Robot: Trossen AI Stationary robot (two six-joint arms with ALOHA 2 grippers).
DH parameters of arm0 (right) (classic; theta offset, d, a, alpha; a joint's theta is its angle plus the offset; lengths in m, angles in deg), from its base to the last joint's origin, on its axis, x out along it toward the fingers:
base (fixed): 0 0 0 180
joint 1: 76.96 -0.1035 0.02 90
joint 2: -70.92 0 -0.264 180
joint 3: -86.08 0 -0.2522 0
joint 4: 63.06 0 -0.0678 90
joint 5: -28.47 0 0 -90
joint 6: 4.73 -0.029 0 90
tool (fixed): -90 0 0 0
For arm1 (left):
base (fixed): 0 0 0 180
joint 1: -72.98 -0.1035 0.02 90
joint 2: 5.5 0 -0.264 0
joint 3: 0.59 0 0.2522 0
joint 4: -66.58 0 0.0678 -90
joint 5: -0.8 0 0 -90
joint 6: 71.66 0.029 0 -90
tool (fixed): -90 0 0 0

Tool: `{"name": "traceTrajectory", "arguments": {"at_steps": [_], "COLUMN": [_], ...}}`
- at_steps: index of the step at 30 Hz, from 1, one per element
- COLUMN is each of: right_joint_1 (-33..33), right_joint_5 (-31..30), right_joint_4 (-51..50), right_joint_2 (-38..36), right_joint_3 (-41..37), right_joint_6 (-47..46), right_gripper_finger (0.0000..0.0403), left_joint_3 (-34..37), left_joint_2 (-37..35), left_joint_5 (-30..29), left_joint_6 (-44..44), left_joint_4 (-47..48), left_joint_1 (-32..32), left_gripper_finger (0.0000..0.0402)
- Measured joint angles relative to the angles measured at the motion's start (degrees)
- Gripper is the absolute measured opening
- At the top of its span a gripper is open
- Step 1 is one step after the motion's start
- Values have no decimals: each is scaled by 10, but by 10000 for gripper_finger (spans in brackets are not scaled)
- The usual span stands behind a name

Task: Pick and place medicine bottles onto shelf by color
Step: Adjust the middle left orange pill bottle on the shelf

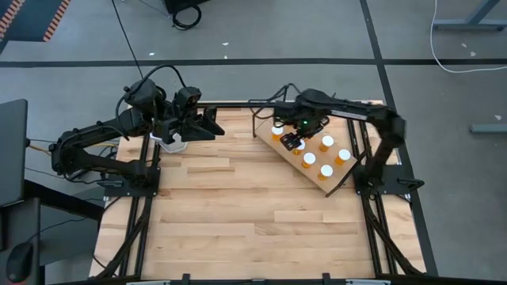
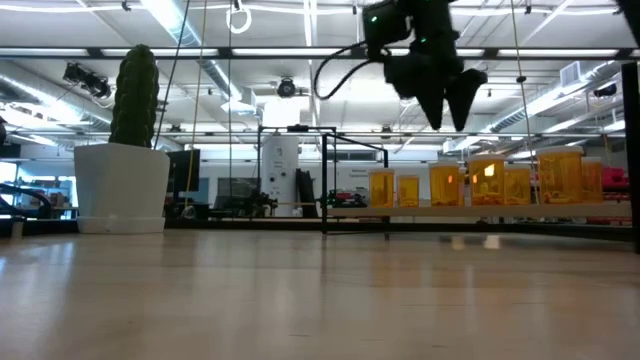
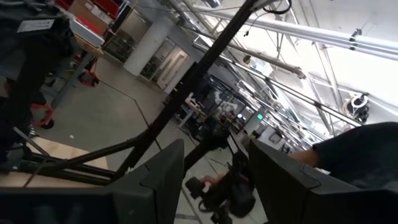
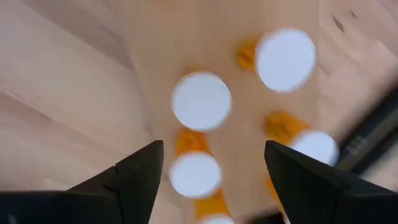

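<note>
Several orange bottles with white caps (image 1: 327, 143) stand upright on the tilted wooden shelf (image 1: 274, 147) at the table's far right. In the low view they form a row (image 2: 470, 185) on the board. My right gripper (image 1: 293, 142) hangs above the shelf's left part, fingers pointing down, open and empty (image 2: 448, 118). Its wrist view looks down on white caps (image 4: 201, 101) between and beyond the fingers (image 4: 214, 168). My left gripper (image 1: 207, 123) is open and empty at the far left, raised and level, pointing toward the right arm (image 3: 214, 180).
A white pot with a green cactus (image 2: 122, 185) stands at the far left under the left arm (image 1: 173, 142). The shelf's black wire frame (image 2: 325, 185) stands on the table. The near half of the slatted tabletop (image 1: 253, 229) is bare wood.
</note>
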Motion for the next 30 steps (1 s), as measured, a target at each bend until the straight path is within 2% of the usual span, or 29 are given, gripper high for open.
{"name": "traceTrajectory", "arguments": {"at_steps": [6,12,21,30], "right_joint_1": [-2,-2,1,19], "right_joint_5": [12,50,7,5], "right_joint_4": [141,210,223,264], "right_joint_2": [-107,-119,-113,-98], "right_joint_3": [-120,-210,-228,-229], "right_joint_6": [-69,-106,-100,-80], "right_gripper_finger": [288,289,290,290], "left_joint_3": [0,0,0,0], "left_joint_2": [0,0,0,0], "left_joint_5": [5,5,6,6], "left_joint_6": [13,4,-17,-28], "left_joint_4": [0,0,0,0], "left_joint_1": [0,0,2,7], "left_gripper_finger": [187,186,187,187]}}
